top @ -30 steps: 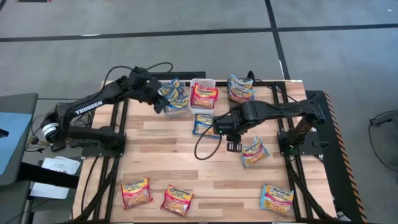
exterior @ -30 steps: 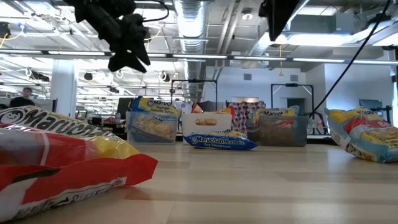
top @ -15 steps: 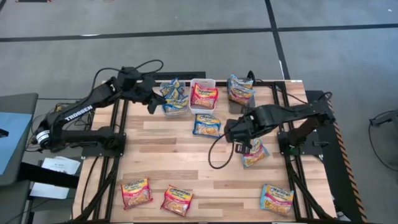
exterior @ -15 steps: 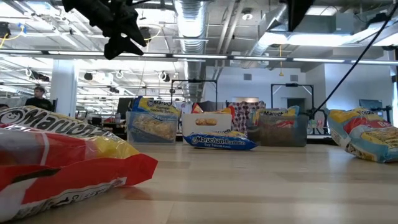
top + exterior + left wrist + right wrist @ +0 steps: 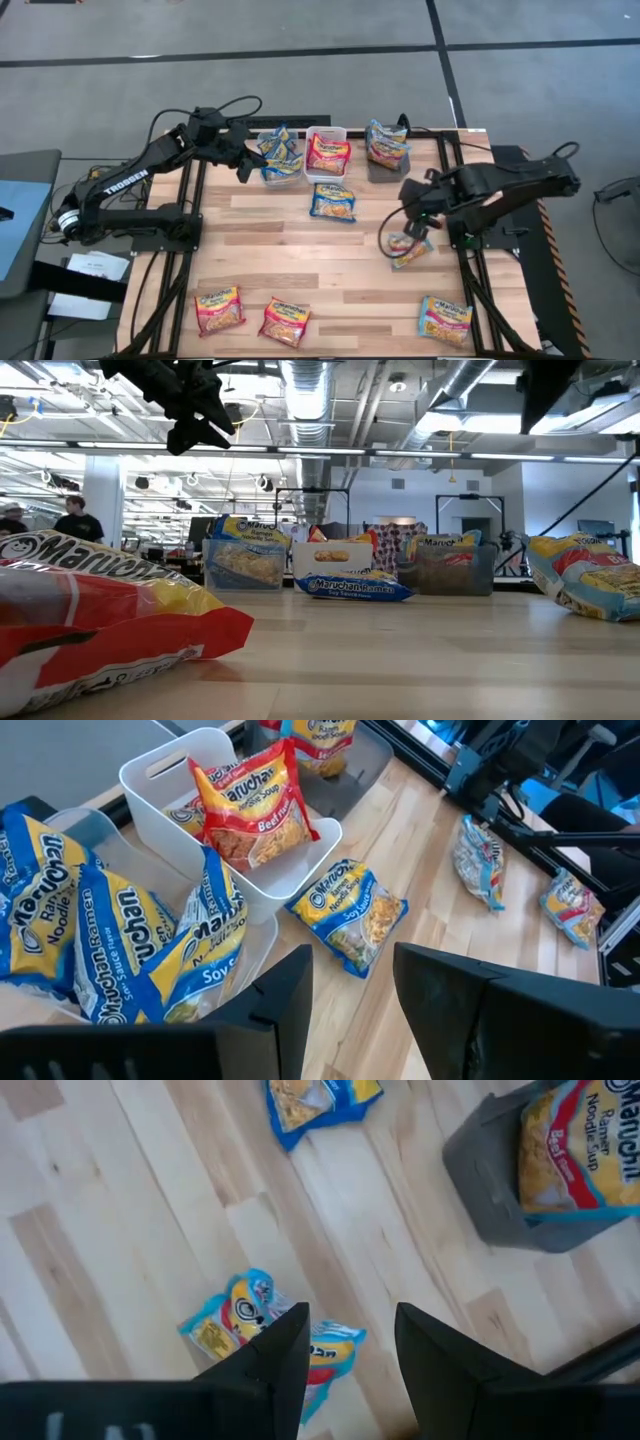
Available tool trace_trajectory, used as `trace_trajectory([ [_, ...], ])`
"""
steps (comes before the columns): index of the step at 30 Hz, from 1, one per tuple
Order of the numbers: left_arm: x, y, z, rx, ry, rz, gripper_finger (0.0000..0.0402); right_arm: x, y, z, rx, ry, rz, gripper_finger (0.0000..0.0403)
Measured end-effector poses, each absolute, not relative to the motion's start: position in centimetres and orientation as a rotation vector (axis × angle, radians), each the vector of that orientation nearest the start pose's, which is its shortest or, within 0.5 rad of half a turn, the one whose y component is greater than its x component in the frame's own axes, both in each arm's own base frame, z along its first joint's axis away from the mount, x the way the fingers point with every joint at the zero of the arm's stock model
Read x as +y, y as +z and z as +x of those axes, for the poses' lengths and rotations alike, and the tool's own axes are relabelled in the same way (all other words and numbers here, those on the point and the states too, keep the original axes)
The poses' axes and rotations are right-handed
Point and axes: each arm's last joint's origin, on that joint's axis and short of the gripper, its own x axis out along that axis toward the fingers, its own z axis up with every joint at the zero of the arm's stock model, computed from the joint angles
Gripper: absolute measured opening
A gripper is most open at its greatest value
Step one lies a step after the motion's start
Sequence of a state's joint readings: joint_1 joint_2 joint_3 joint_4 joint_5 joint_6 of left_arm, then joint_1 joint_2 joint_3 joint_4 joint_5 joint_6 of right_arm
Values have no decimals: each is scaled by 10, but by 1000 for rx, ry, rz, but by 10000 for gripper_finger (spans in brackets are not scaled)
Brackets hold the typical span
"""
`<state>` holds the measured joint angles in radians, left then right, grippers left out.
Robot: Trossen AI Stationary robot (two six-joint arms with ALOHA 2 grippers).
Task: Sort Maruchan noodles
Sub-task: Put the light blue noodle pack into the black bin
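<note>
Your right gripper (image 5: 348, 1348) hangs released and empty above the blue-trimmed crinkly ramen packet (image 5: 408, 246) right of the white rectangular bin (image 5: 327, 153). Your left gripper (image 5: 352, 988), also released and empty, hovers raised just left of that bin, over the clear plastic bin (image 5: 279, 160) of blue packets.
</note>
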<state>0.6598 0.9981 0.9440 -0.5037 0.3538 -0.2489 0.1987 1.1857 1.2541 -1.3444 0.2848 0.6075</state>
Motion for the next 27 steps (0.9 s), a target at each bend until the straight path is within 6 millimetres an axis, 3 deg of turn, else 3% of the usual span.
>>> trace_trajectory([
  [5,118,322,168,453,360,-514,128,26,329,168,1163,-438,233,173],
  [10,118,321,168,455,360,-514,128,24,322,163,1221,-414,187,173],
  [18,118,321,168,456,360,-515,128,28,302,176,1381,-377,126,173],
  [27,118,321,168,457,360,-514,128,37,271,205,1615,-291,87,173],
])
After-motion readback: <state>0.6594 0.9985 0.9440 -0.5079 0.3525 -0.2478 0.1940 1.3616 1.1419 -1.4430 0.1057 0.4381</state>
